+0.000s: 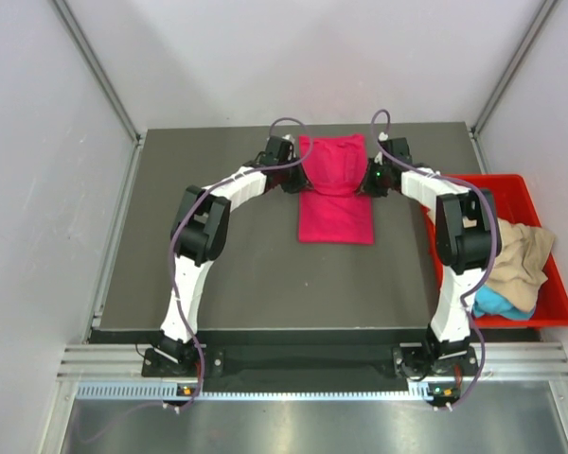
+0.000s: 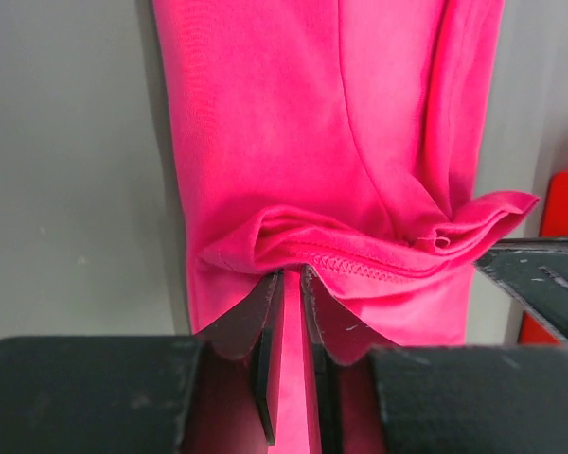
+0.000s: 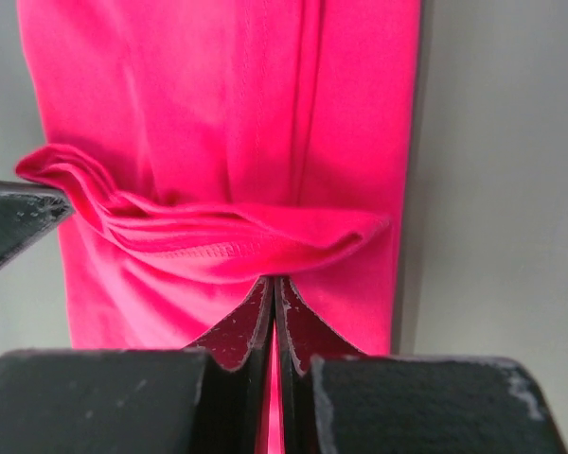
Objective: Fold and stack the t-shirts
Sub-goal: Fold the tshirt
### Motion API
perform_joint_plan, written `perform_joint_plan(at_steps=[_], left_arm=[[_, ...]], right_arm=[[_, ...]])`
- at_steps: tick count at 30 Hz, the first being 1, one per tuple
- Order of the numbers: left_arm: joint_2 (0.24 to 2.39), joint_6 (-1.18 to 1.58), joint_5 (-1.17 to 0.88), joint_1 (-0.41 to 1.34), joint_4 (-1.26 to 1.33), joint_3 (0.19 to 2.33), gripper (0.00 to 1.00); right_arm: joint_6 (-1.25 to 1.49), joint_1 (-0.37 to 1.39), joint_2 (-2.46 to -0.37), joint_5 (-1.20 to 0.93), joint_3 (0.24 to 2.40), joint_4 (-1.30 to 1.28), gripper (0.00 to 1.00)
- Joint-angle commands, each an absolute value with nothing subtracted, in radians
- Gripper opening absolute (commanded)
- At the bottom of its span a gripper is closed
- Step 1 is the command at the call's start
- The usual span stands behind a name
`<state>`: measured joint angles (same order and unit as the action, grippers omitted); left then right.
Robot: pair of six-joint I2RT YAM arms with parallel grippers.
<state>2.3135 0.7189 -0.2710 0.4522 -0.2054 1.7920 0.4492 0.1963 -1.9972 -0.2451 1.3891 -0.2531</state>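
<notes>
A bright pink t-shirt lies as a narrow folded strip at the far middle of the table. Its far end is lifted and doubled over between the two grippers. My left gripper holds the hem at the strip's left edge. Its jaws stand narrowly apart with pink cloth bunched at the tips. My right gripper pinches the hem at the right edge, and its jaws are pressed together under the cloth fold. Each gripper's finger edge shows in the other's wrist view.
A red plastic bin stands at the table's right edge, and a corner of the bin shows in the left wrist view. In it lie a tan shirt and a turquoise one. The dark table top spreads out in front of the pink strip.
</notes>
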Motion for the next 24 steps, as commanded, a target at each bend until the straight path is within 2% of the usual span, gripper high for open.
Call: perform_joint_plan(at_steps=[1, 9, 18, 24], left_arm=[[2.338, 0.689, -0.245, 0.448, -0.224, 1.870, 0.18], [2.352, 0.709, -0.212, 0.411, -0.213, 1.937, 0.18], [2.197, 0.718, -0.255, 0.422, -0.146, 1.773, 0.20], [2.186, 0.736, -0.270, 0.454, -0.123, 1.704, 0.20]], right_arm=[[0.451, 0.195, -2.022, -0.225, 1.478, -0.207, 0.00], [0.442, 0.163, -2.071, -0.222, 1.582, -0.245, 0.00], [0.396, 0.175, -1.951, -0.281, 1.506, -0.294, 0.01], [0.419, 0.218, -1.934, -0.288, 1.445, -0.259, 0.01]])
